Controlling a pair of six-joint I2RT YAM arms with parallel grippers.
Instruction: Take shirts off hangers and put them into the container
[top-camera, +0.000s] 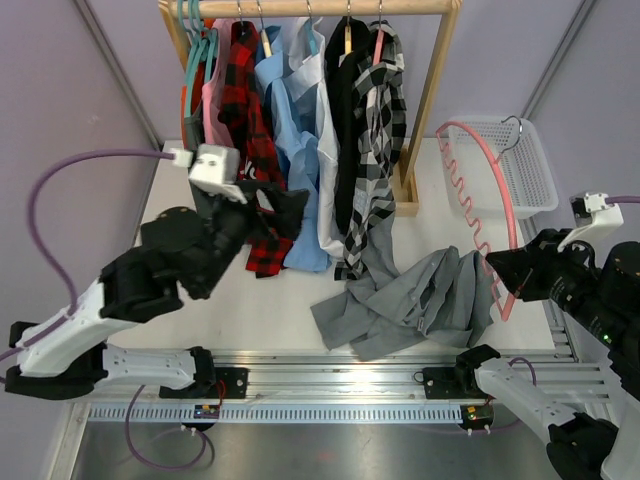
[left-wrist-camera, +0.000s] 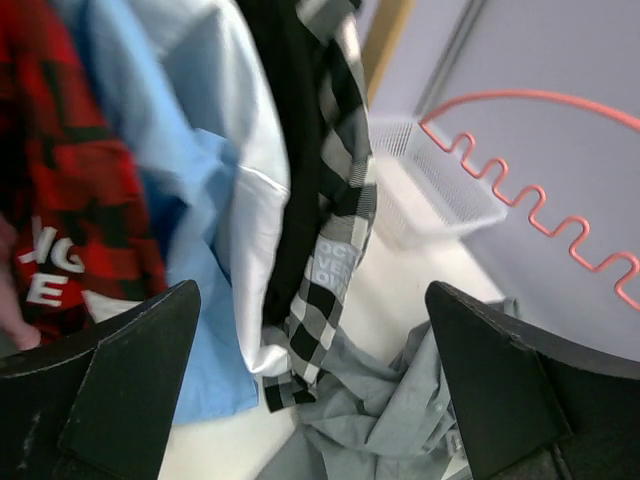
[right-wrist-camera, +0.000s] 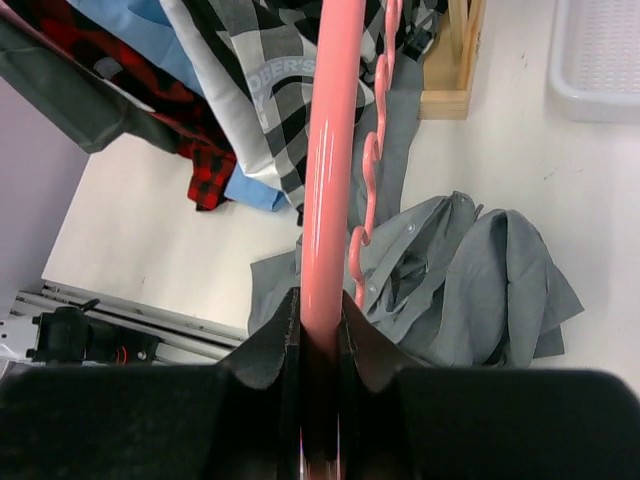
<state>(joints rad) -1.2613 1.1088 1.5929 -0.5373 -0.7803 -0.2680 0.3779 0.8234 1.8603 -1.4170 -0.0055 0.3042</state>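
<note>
Shirt (top-camera: 410, 300) limp by desk's (top-camera: 230, 310) near edge; looks light, soft.
Right claw (right-wrist-camera: 322, 335) clenches pink hanger (right-wrist-camera: 330, 150); left claw (left-wrist-camera: 312, 290) gapes empty; best pinch a bunched fold.

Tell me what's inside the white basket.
No shirt shows in the basket; the pink hanger reaches over it, covering a thin strip of its floor.

We are seeing a wooden rail frame (top-camera: 433, 90) standing upright at the far side of a white table (top-camera: 285, 300); its foot is resting on the tabletop; lilac walls (top-camera: 60, 80) are flanking both sides; a grey diagonal strut (top-camera: 118, 75) is running along the left wall.
</note>
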